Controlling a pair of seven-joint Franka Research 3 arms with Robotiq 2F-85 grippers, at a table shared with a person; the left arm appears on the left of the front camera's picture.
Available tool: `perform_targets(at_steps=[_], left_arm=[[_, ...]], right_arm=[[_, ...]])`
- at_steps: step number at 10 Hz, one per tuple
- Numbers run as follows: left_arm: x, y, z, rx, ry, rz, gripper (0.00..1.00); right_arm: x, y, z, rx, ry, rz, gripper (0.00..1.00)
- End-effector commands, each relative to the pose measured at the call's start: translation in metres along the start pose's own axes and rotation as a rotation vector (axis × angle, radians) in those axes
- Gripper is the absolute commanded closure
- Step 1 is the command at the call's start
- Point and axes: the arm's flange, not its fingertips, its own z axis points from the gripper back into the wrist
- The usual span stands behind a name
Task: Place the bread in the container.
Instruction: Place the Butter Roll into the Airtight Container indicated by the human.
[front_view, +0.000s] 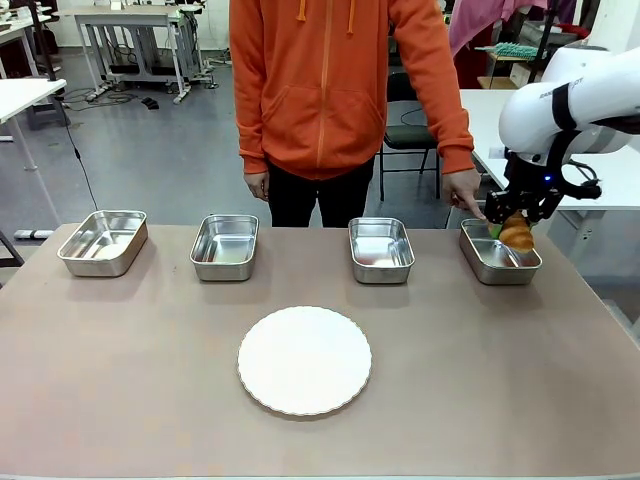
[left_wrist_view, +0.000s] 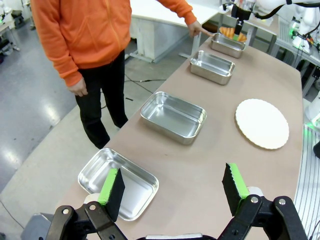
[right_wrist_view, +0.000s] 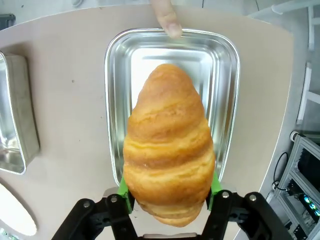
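No legible text, labels, brands, numbers or signs anywhere. Dark lettering on white right arm (front_view: 560, 95) in front view, too small to read.

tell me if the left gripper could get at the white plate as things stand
Probably yes. The left gripper hangs open and holds nothing, and bare table lies between it and the white plate, whose top is bare. Whether the arm stretches that far cannot be told.

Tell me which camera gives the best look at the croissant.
The right wrist view: the croissant is large and sharp there, clamped in the right gripper above the metal container the person's finger touches. The front view shows it small beside the gripper; the left wrist view, a distant orange speck.
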Motion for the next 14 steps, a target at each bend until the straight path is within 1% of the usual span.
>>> perform_targets(at_steps=[1, 2, 6, 7, 8, 10, 11, 12, 13, 14], left_arm=[[0.002, -0.002, 0.0, -0.003, -0.01, -0.012, 0.0], [0.002, -0.002, 0.0, -0.003, -0.01, -0.012, 0.0], [0.002, -0.002, 0.0, -0.003, -0.01, -0.012, 0.0], [0.002, -0.002, 0.0, -0.003, -0.01, -0.012, 0.0], [0.002, -0.002, 0.0, -0.003, -0.01, -0.012, 0.0], [0.002, -0.002, 0.0, -0.003, -0.01, -0.012, 0.0], [0.002, -0.002, 0.0, -0.003, -0.01, -0.012, 0.0], [0.002, -0.002, 0.0, -0.003, -0.01, -0.012, 0.0], [0.002, -0.002, 0.0, -0.003, -0.01, -0.012, 0.0], [0.002, -0.002, 0.0, -0.003, -0.01, -0.012, 0.0]], right_arm=[[0.012, 0.001, -0.005, 0.005, 0.003, -0.035, 0.35], [0.019, 0.003, -0.009, -0.003, 0.002, -0.035, 0.35], [0.027, 0.008, -0.02, -0.031, -0.001, -0.03, 0.35], [0.025, 0.008, -0.022, -0.07, -0.009, -0.012, 0.0], [0.025, 0.007, -0.021, -0.039, 0.01, -0.02, 0.0], [0.022, 0.007, -0.021, -0.058, -0.007, -0.029, 0.0], [0.023, 0.007, -0.021, -0.033, -0.013, -0.019, 0.0], [0.025, 0.007, -0.021, 0.002, -0.027, -0.036, 0.0], [0.021, 0.005, -0.024, -0.021, 0.008, -0.003, 0.0], [0.021, 0.005, -0.024, -0.021, 0.008, -0.003, 0.0]])
